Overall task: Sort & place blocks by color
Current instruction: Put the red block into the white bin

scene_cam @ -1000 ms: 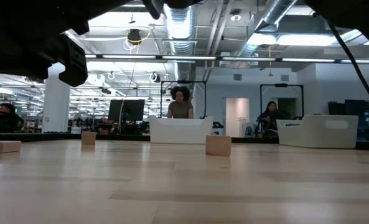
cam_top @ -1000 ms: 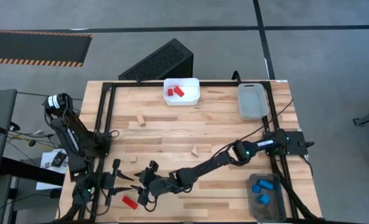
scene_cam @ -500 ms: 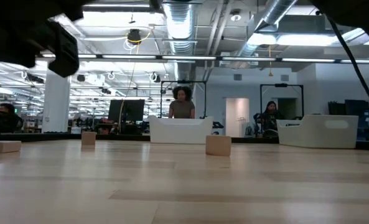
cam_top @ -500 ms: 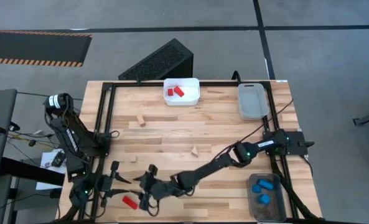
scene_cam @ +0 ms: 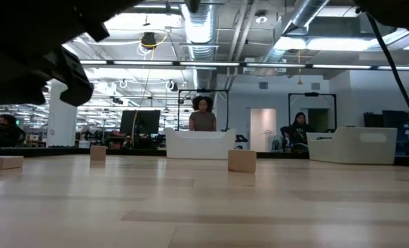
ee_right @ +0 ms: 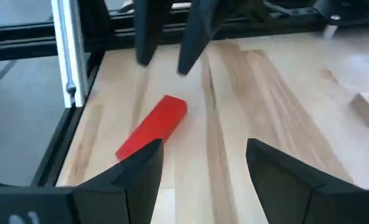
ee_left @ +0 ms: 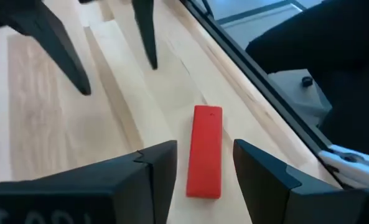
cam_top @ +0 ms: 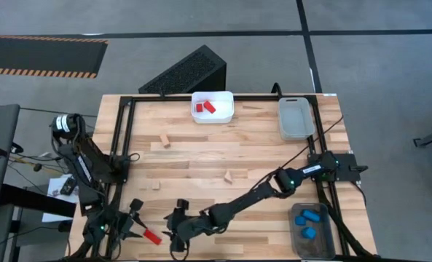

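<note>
Both arms at the near-left corner w/ one red bar between them; sort roughly half done.

Left gripper (cam_top: pixel 133 227) and right gripper (cam_top: pixel 173 231) both have fingers released, gripping nothing; the red bar (cam_top: pixel 152 236) lies flat on the worktop (cam_top: pixel 259 145) between them, lined up btwn the left fingers in the left wrist view but not touched. Done so far: 2 red pcs in the white bin (cam_top: pixel 213 107) at the far edge, 3 blue pcs in the grey bin (cam_top: pixel 312 227) at near right. Clear bin (cam_top: pixel 296 117) at far right looks to hold nothing. Left to do, I'd judge: this red bar, plus the natural-wood blocks loose on the worktop, e.g. one far-left (cam_top: pixel 165 142), one mid (cam_top: pixel 229 176), one near the left arm (cam_top: pixel 154 184).
</note>
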Controlling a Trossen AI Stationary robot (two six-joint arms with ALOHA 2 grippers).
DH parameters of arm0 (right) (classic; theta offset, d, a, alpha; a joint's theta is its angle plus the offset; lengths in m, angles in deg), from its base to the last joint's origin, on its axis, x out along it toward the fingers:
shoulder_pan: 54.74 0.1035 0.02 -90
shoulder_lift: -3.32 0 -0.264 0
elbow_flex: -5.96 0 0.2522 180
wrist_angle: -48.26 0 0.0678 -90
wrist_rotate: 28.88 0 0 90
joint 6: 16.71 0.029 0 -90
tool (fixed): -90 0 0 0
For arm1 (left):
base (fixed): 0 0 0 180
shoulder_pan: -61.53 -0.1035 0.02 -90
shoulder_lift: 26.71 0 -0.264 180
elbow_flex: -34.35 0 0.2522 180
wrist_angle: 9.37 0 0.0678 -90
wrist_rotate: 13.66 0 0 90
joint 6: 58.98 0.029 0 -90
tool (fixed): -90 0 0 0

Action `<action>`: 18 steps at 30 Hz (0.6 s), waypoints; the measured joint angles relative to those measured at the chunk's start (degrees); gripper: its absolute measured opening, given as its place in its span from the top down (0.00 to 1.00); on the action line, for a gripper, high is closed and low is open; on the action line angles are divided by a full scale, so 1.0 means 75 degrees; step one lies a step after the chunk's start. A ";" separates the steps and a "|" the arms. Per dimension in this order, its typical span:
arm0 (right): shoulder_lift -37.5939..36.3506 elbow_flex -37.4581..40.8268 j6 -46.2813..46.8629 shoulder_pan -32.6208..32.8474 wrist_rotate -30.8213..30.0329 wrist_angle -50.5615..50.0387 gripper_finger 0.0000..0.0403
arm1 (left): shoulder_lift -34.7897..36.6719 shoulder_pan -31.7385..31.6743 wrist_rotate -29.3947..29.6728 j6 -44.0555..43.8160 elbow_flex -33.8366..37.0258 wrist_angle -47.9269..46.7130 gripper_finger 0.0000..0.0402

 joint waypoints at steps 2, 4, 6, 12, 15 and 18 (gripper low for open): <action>0.0000 0.0000 0.0147 0.0017 0.0060 0.0133 0.37 | -0.0279 -0.0003 -0.0008 -0.0065 0.0000 0.0320 0.63; -0.0003 0.0000 0.0207 0.0030 0.0341 0.0203 0.37 | -0.0590 -0.0013 -0.0105 0.0038 0.0000 0.0663 0.63; -0.0003 0.0013 0.0120 0.0048 0.0452 0.0129 0.37 | -0.0942 -0.0069 -0.0132 0.0235 0.0000 0.1032 0.63; 0.0000 0.0166 0.0090 0.0122 0.0449 0.0127 0.37 | -0.1871 -0.0467 -0.0146 0.0197 -0.0001 0.1576 0.63; -0.0003 0.0163 0.0090 0.0107 0.0440 0.0168 0.37 | -0.2258 -0.0680 -0.0448 0.0045 0.0011 0.1842 0.63; -0.0003 0.0163 0.0090 0.0107 0.0439 0.0135 0.37 | -0.2446 -0.0820 -0.0531 0.0085 -0.0008 0.2137 0.63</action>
